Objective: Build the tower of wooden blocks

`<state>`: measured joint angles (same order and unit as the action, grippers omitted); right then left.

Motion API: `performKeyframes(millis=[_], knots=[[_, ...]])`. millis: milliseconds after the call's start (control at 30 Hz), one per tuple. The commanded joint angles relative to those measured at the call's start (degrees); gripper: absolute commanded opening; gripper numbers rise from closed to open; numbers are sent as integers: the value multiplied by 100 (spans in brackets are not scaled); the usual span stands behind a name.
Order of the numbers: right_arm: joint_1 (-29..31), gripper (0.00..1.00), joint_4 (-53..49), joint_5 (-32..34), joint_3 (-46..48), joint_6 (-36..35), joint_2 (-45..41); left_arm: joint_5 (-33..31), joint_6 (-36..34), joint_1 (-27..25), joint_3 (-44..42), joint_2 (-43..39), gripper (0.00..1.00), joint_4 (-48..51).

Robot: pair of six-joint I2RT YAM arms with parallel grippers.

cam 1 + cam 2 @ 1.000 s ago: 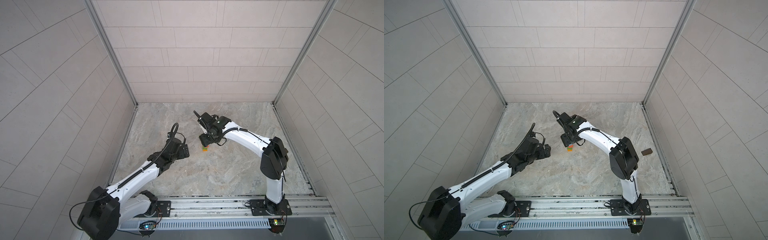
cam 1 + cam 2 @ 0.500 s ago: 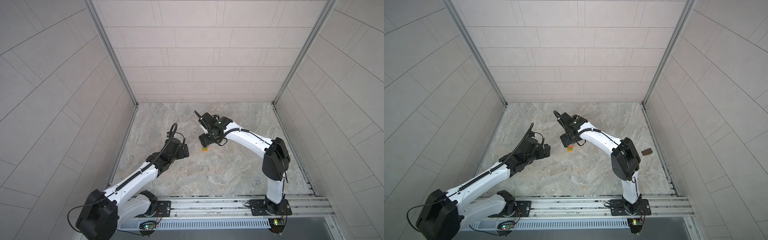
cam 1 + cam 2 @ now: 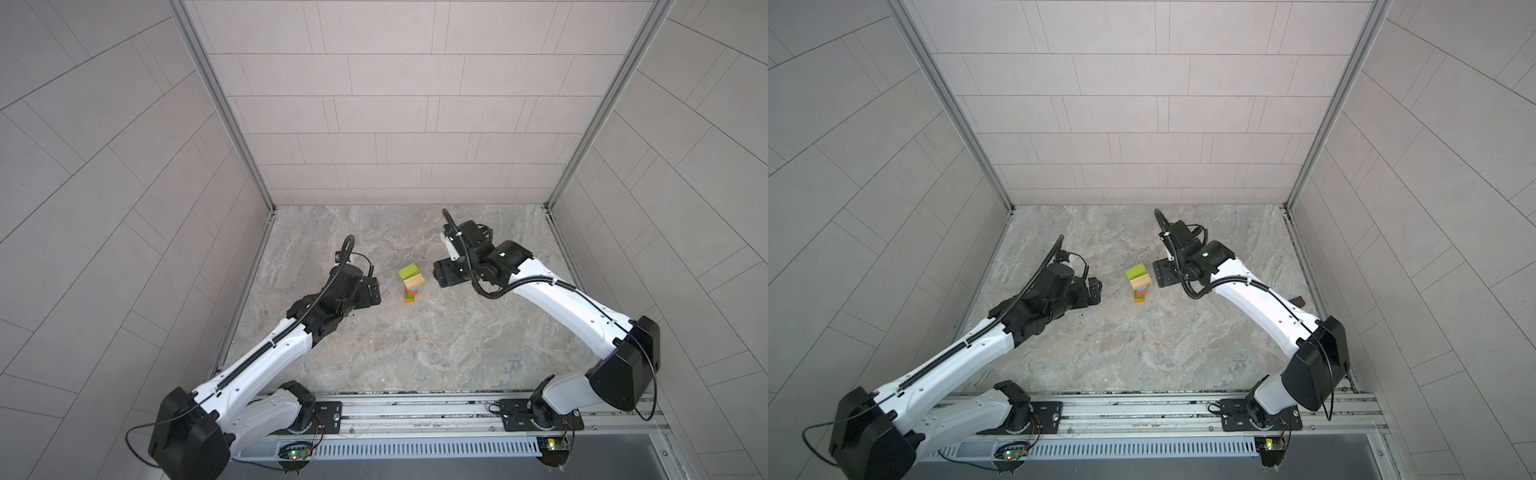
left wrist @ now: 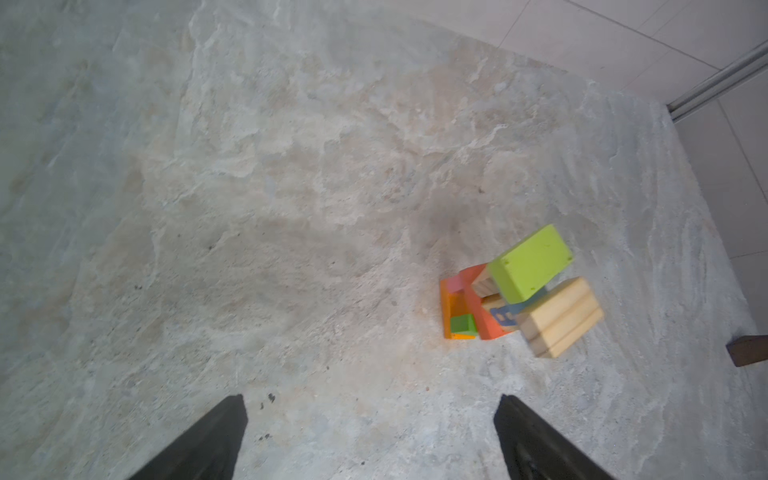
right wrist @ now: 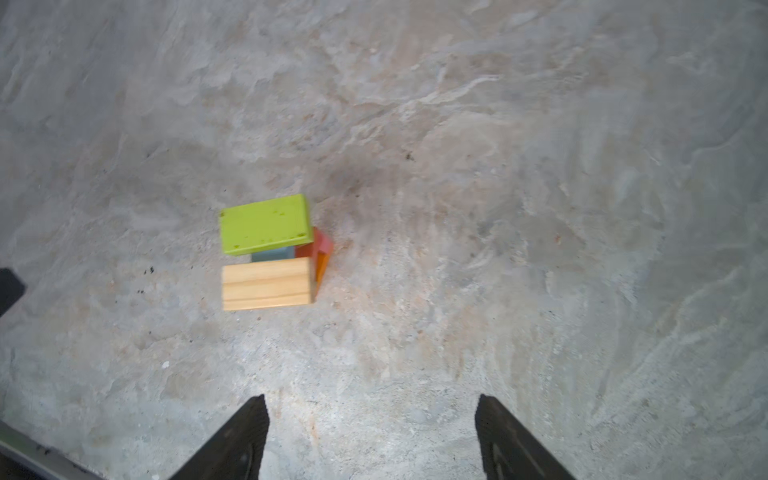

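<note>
**Work area.** The stone-patterned floor [image 3: 415, 353] is closed in by tiled walls [image 3: 395, 124] at the back and on both sides. A metal rail [image 3: 415, 409] carrying the two arm bases runs along the near edge. Bare floor surrounds the tower [image 3: 410, 286] on every side, with the widest free stretch between the tower and the rail.

**Count.**
- Arms: two, each with one gripper.
- Towers: one.
- Blocks visible in the tower, by colour: lime block [image 4: 530, 264], tan block [image 4: 561, 316], blue block, red block, pink block [image 4: 471, 291], green block [image 4: 462, 324] and orange block [image 4: 446, 309] (further pieces may be hidden, so the exact number cannot be told).
- Loose blocks: one dark brown block [image 3: 1296, 300], lying near the right wall, well apart from the tower.

**Tower position.** In both top views the tower stands near the middle of the floor, between the two grippers and touching neither. The lime and tan blocks are uppermost. In both wrist views they sit side by side, overhanging the pieces below.

**Grippers.**
- The left gripper [image 3: 374, 293] is just left of the tower, fingers spread wide and empty.
- The right gripper [image 3: 440, 274] is just right of the tower, fingers also apart, holding nothing.
</note>
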<state>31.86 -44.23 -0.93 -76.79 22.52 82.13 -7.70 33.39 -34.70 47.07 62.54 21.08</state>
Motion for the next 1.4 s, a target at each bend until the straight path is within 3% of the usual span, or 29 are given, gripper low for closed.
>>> performKeyframes(millis=[0, 267, 467, 833, 1067, 1367], knots=[[-757, 80, 543, -82, 617, 329, -514, -365, -253, -408, 743, 504, 100, 320], [-3198, 80, 916, -310, 1415, 522, -767, -410, -447, -973, 2477, 2218, 100, 370], [-4424, 80, 1012, 38, 1644, 1066, -527, -326, -563, -1109, 3675, 3220, 100, 387], [-5369, 76, 1057, 491, 1525, 1693, 387, -230, -1017, -1092, 5468, 4503, 100, 1029], [-5803, 69, 1124, 220, 1532, 1653, 1138, -21, -1023, -1083, 5743, 4823, 100, 1021], [-6018, 71, 1431, 218, 1741, 1685, 1346, 75, -1007, -1079, 5961, 5157, 100, 1107]])
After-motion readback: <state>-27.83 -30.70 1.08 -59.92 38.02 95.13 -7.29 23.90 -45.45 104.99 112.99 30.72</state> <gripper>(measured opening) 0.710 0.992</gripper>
